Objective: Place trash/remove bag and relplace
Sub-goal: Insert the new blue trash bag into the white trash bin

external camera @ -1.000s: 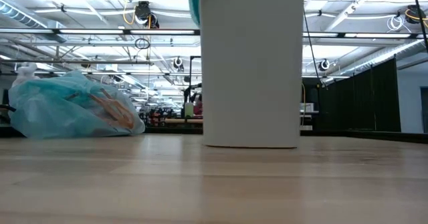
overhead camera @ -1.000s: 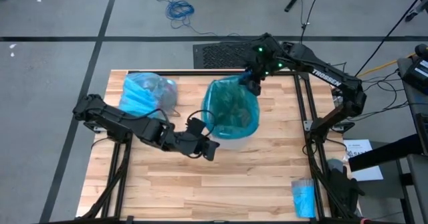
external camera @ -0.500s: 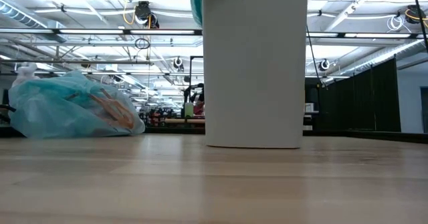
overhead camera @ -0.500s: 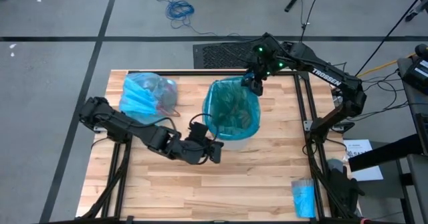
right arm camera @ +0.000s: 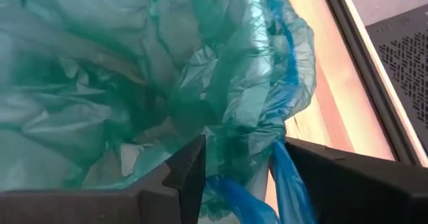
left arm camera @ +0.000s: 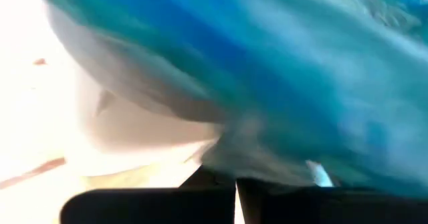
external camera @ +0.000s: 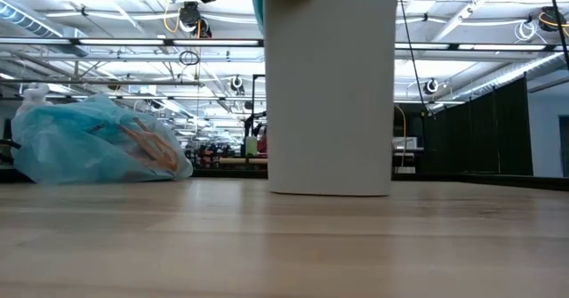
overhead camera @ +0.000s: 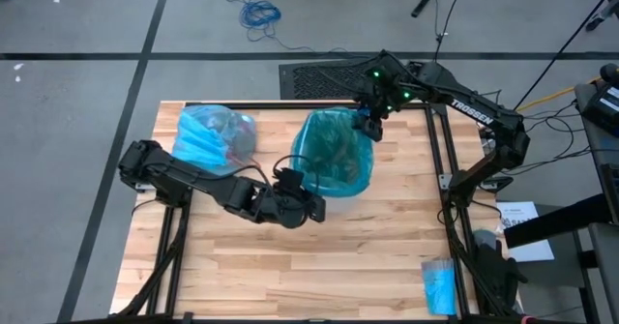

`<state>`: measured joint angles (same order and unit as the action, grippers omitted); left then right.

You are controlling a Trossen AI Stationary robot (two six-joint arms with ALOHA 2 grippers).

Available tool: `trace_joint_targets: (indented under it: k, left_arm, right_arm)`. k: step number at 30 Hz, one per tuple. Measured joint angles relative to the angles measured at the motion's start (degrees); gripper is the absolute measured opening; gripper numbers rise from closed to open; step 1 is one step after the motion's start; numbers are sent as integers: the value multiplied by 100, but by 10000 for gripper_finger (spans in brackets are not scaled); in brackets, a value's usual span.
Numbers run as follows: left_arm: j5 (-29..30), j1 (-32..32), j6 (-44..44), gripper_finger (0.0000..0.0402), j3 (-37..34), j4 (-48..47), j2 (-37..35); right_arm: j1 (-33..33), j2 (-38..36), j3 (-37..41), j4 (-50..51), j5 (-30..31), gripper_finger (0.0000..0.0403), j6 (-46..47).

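The tabletop [overhead camera: 290, 276] carries a white bin [external camera: 329, 93] near its middle, lined with a darker teal bag [overhead camera: 334, 155] whose mouth is spread over the rim. The task's own light blue bag [overhead camera: 208, 135], full and tied off, lies on the tabletop well apart from the bin on the left arm's side; in the low view it [external camera: 93, 147] sits slumped with brown paper showing through the film. A small blue roll [overhead camera: 438, 287] rests at the near corner on the right arm's side.

The step in hand looks like seating the fresh liner on the bin. The right tool [overhead camera: 368, 123] is at the far rim, its fingers part open around a bunched fold of teal film with a blue edge band [right arm camera: 287, 177]; I judge it gripping loosely at best. The left tool [overhead camera: 311, 211] is clenched, pressed against the near side of the bin just under the liner's overhang. To do this well, the right tool should draw the fold outward and down over the rim while the left braces the bin wall so it does not slide or tip; thin film tears if pulled sharply.

Against a second ago, the left arm has moved only slightly at the bin's near side. The right tool has opened somewhat at the same rim spot. The bin has shifted slightly in the low view, and dark arm parts now show above it.
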<state>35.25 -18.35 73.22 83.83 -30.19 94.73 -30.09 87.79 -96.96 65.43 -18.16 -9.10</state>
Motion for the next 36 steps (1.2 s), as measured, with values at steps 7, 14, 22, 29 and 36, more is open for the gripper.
trace_joint_targets:
  k: [7, 14, 22, 29, 36]
  left_arm:
    - [87, 33, 4, 3, 0, -715, -304]
    - [102, -50, 165, 3, 0, -1263, -464]
    - [30, -236, 303, 3, 0, -1380, -467]
    - [-112, -372, 287, 3, 0, -1074, -467]
    - [-163, -637, 102, 19, 0, -471, -467]
  right_arm:
    - [10, -7, -1, 117, -220, 148, 190]
    - [15, -11, 1, 131, -333, 148, 268]
    - [22, -15, -1, 62, -344, 148, 266]
    - [21, -15, -1, 46, -338, 148, 253]
    - [20, -15, -1, 90, -334, 148, 201]
